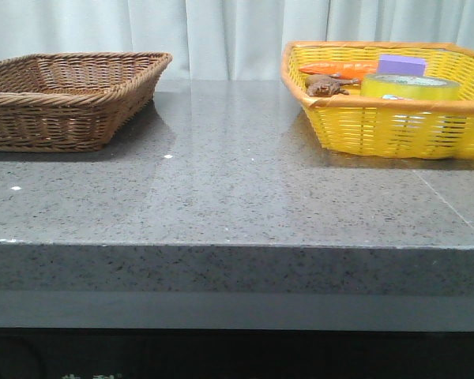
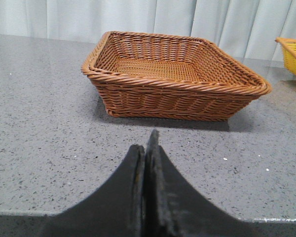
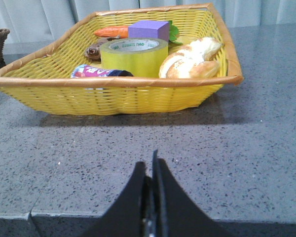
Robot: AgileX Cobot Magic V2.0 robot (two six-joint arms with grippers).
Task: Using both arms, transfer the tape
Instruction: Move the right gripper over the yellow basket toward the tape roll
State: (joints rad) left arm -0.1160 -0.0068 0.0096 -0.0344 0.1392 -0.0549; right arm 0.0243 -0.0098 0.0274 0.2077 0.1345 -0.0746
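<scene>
Tape (image 3: 133, 56) in yellow basket (image 3: 113, 94), both jaws closed, empty, apart from it

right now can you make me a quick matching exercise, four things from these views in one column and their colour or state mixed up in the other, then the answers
Things:
1. tape
2. block
3. left-hand basket
4. right gripper

Colour or state:
A. purple, behind the tape in the yellow basket
B. brown wicker, nothing inside
C. jaws closed together, holding nothing
D. yellow-green roll lying flat, white core

Pairs: 1-D, 2-A, 3-B, 4-C
</scene>
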